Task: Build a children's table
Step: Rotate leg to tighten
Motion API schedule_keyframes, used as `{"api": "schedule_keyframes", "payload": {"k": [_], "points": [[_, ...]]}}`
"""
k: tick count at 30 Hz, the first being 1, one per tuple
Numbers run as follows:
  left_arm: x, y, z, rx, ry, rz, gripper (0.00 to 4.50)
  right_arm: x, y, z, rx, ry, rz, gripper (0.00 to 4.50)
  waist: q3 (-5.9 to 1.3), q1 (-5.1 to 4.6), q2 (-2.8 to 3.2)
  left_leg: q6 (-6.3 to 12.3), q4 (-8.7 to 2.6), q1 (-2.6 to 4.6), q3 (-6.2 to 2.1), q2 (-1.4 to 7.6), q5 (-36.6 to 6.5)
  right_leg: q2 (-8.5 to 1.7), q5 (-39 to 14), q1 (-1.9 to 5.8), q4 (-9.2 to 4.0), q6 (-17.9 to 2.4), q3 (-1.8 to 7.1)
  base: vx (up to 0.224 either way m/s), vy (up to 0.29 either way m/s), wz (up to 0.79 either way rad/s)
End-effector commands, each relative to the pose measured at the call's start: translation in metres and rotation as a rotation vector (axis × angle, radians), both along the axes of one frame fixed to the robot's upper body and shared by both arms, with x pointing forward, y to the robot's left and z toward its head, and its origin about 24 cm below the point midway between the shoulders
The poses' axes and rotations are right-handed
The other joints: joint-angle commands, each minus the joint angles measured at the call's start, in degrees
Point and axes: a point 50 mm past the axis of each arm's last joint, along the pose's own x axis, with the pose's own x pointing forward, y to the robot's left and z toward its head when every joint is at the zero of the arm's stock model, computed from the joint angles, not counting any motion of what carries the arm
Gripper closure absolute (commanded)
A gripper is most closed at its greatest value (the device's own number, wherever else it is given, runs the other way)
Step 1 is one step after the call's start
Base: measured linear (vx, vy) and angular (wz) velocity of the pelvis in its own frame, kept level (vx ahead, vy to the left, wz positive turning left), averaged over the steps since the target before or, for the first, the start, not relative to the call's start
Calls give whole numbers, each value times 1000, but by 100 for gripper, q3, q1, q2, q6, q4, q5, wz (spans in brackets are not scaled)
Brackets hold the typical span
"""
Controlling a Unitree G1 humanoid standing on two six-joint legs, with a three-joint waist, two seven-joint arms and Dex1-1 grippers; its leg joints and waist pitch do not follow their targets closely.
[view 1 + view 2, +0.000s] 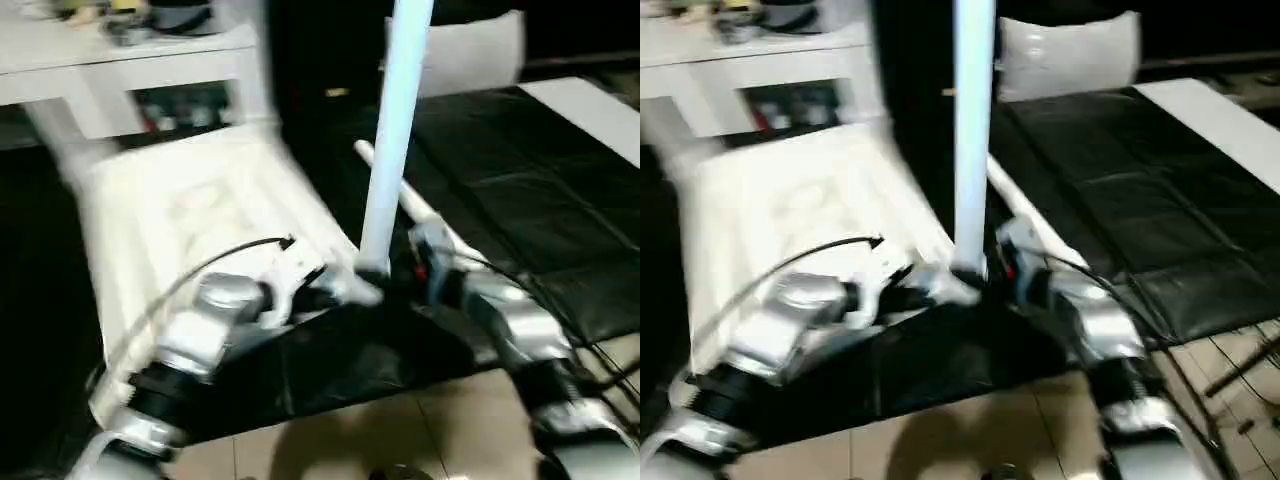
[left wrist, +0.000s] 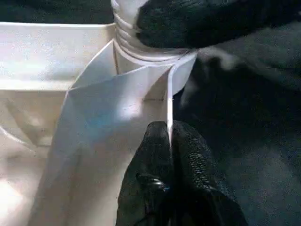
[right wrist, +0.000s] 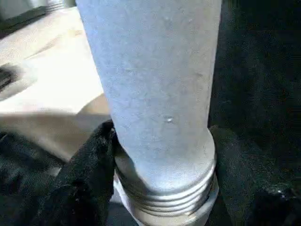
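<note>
The children's table top (image 1: 190, 210) lies underside up on a black mat, white and ribbed. One white leg (image 1: 395, 120) stands upright with its threaded end (image 3: 164, 197) at a round corner socket (image 2: 141, 56). My right gripper (image 3: 164, 183) has a black finger on either side of the leg's base, closed against it. Beside that socket, my left gripper (image 2: 167, 141) is shut on a thin upright rib (image 2: 168, 103) of the table top. Another white leg (image 1: 425, 215) lies on the mat behind the right gripper.
A black padded mat (image 1: 520, 180) covers a work table, with tiles (image 1: 400, 430) in front. A white shelf unit (image 1: 120, 60) stands at the back left, a white cushion-like thing (image 1: 470, 55) at the back and a white board (image 1: 590, 110) at the right.
</note>
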Motion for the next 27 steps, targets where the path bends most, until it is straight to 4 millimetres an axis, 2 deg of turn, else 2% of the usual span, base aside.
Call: {"api": "schedule_keyframes", "payload": {"k": [1,2,5,6,7,8,11,12,15,16,18,21,24,25,26,27], "points": [[6,-25,21,-74,-77,8,450,0,21,-9,49,69,-21,184,-385,74,-62,469,-408,-49,-89,215,-1024,-380,-2489,331,-586,-735,263,0,0,0],[8,-27,22,-56,-93,20,450,-1,22,-10,68,80,-22,128,-397,83,-48,517,-413,-63,-97,236,-959,-375,-2236,339,-554,-810,271,0,0,0],[8,-26,22,-41,-90,22,450,-3,21,-10,58,66,-10,101,-424,110,-52,649,-407,-82,-99,267,-734,-376,-1574,364,-476,-1018,289,0,0,0],[8,-25,21,-33,-88,20,450,-4,19,-10,54,57,0,101,-435,132,-6,696,-397,-72,-100,269,-631,-381,-1312,362,-446,-1112,292,0,0,0],[8,-21,20,-14,-89,12,450,-5,15,-8,46,41,12,73,-435,138,-18,752,-388,-80,-91,264,-574,-379,-1167,370,-437,-1163,292,0,0,0],[8,-20,19,-4,-90,9,450,-5,12,-8,42,32,15,67,-444,166,-17,790,-380,-73,-85,268,-536,-384,-1072,372,-426,-1197,297,0,0,0],[9,-15,16,18,-87,12,450,-6,3,-6,39,7,23,38,-433,190,-16,822,-387,-79,-82,268,-519,-384,-1046,383,-421,-1231,296,0,0,0],[10,-13,15,26,-86,14,450,-7,1,-5,39,0,27,38,-433,206,-15,804,-386,-60,-76,269,-590,-385,-1137,376,-436,-1221,295,0,0,0],[16,-4,13,64,-84,38,450,-10,-16,2,41,-39,49,7,-411,255,-28,756,-399,-52,-65,259,-758,-375,-1429,374,-480,-1103,295,0,0,0],[20,0,13,74,-82,64,450,-11,-22,4,38,-50,54,7,-411,260,-50,717,-408,-63,-75,265,-787,-379,-1489,389,-473,-1075,294,0,0,0],[24,3,13,81,-80,98,450,-14,-30,7,31,-65,61,7,-398,269,-50,698,-403,-49,-63,243,-869,-372,-1712,373,-516,-987,287,0,0,0],[29,6,14,93,-89,150,450,-22,-38,11,64,-66,85,7,-395,270,-67,696,-414,-65,-76,240,-897,-360,-1887,385,-538,-855,277,0,0,0],[30,4,15,82,-104,139,450,-24,-40,11,53,-74,81,7,-409,260,-68,703,-408,-72,-84,246,-829,-376,-1878,378,-532,-868,275,0,0,0],[28,-2,17,14,-99,112,450,-27,-43,10,58,-88,45,7,-412,253,-56,720,-403,-70,-83,245,-793,-374,-1811,367,-532,-908,276,0,0,0],[28,-2,17,14,-99,112,450,-27,-43,10,58,-88,45,7,-420,268,-57,735,-396,-50,-70,249,-751,-373,-1719,351,-534,-927,285,0,0,0],[27,-4,18,1,-92,95,450,-27,-43,10,60,-93,37,7,-429,269,-58,743,-398,-62,-83,259,-705,-376,-1627,362,-507,-964,286,0,0,0]]}}
